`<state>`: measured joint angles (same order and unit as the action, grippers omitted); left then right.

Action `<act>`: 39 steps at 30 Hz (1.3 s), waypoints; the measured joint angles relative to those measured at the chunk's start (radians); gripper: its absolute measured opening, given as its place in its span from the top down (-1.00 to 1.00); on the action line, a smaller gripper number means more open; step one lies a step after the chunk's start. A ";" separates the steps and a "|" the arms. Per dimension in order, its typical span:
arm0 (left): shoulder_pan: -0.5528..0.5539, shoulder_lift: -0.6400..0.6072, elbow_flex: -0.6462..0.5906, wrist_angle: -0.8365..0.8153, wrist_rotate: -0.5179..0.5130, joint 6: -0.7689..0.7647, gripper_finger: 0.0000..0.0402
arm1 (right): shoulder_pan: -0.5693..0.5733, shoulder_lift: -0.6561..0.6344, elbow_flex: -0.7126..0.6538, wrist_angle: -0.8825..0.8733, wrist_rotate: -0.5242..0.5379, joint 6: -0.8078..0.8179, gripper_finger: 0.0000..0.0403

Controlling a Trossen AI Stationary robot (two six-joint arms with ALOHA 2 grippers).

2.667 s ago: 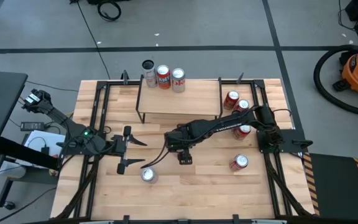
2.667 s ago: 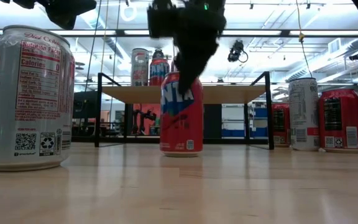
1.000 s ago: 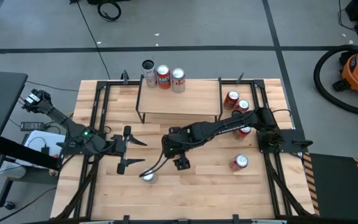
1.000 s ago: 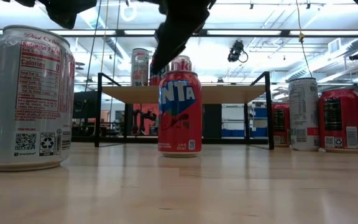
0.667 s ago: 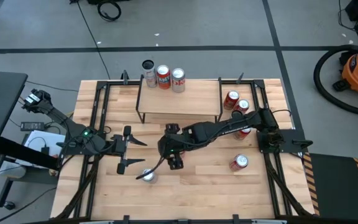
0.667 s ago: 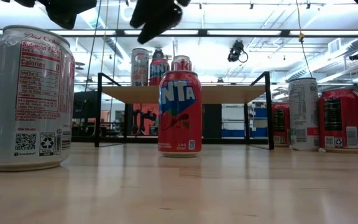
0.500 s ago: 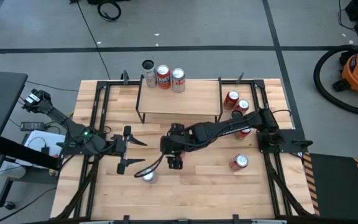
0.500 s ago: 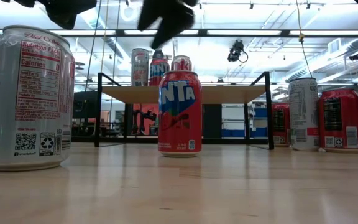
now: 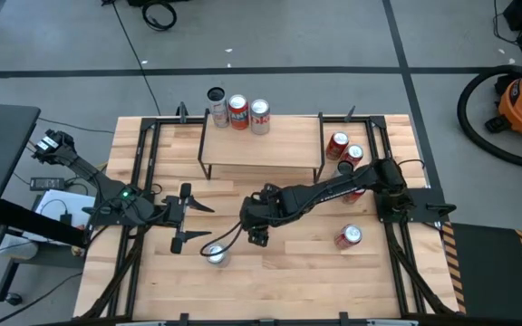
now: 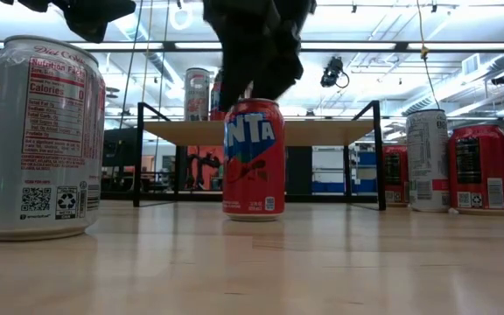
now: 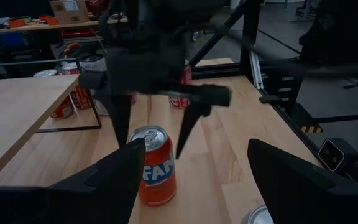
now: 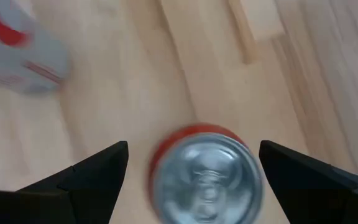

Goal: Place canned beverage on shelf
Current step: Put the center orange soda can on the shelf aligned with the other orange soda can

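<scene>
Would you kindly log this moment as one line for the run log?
right claw: open, above upright Fanta can, not gripping | left claw: open, waiting at table's left | shelf: three cans at back edge

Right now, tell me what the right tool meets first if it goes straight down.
The right tool, open, points down over the orange Fanta can; it should meet that can's top first, the fingers straddling it.

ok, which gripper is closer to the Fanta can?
Right. The right gripper hangs directly over the Fanta can, jaws open on either side of its top. The left gripper waits open off to the side.
</scene>
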<state>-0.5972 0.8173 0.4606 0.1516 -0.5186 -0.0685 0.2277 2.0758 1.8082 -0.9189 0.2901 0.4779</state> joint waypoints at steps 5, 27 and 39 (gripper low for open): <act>0.000 0.000 0.000 0.000 0.000 0.000 -0.46 | -0.016 0.002 -0.047 0.010 -0.029 0.008 -0.85; 0.000 0.000 0.000 -0.010 0.000 0.001 -0.46 | -0.058 0.001 -0.064 0.078 -0.133 -0.627 -0.86; 0.000 0.000 0.000 -0.010 0.000 -0.003 -0.46 | -0.066 0.002 0.034 0.056 -0.140 -0.326 -0.97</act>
<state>-0.5970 0.8173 0.4606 0.1415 -0.5186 -0.0711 0.1619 2.0773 1.8423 -0.8633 0.1505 0.1515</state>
